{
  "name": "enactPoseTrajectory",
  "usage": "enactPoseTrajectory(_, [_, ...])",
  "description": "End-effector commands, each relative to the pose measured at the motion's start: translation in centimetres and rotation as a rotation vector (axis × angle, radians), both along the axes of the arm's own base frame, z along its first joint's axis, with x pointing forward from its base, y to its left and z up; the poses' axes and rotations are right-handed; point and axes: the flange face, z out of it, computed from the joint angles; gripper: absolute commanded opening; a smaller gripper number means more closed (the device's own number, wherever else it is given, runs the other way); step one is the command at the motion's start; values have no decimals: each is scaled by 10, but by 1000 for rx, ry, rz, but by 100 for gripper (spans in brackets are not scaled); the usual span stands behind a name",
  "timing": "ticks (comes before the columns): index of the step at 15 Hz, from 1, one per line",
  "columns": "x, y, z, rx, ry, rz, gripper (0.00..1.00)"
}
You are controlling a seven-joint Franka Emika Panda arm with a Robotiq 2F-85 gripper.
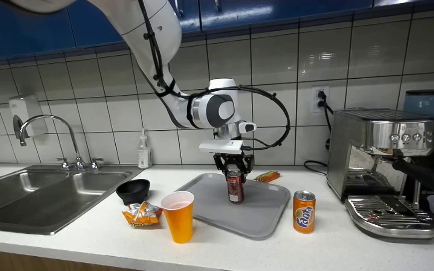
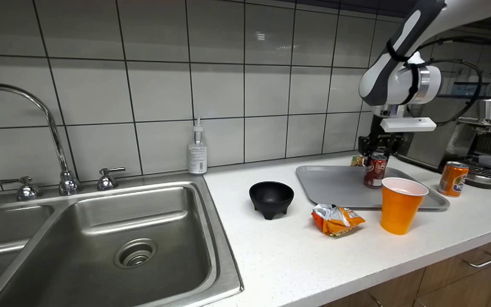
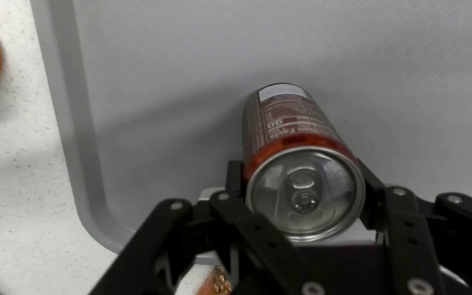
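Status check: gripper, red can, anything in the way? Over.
Gripper closed on red can, near its top. Can upright on tray. No obstruction seen at it; Fanta can and orange cup stand off the tray.

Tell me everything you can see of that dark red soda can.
The dark red can looks metallic, with a nutrition panel showing "90" and a pale block near its base. Its silvery lid carries a pull tab and seems unopened. It is upright, apparently standing on the gray tray, the gripper closed on its upper end from both sides.
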Motion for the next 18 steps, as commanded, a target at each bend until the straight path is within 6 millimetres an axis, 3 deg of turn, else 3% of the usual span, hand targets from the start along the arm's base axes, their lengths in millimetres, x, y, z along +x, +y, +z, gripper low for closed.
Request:
enactPoseTrajectory(1, [3,20,25,21,-19,9,38])
enactPoseTrajectory(10, [15,86,44,44,-59,118,38])
enactPoseTrajectory(18, [23,151,45,77,-61,225,38])
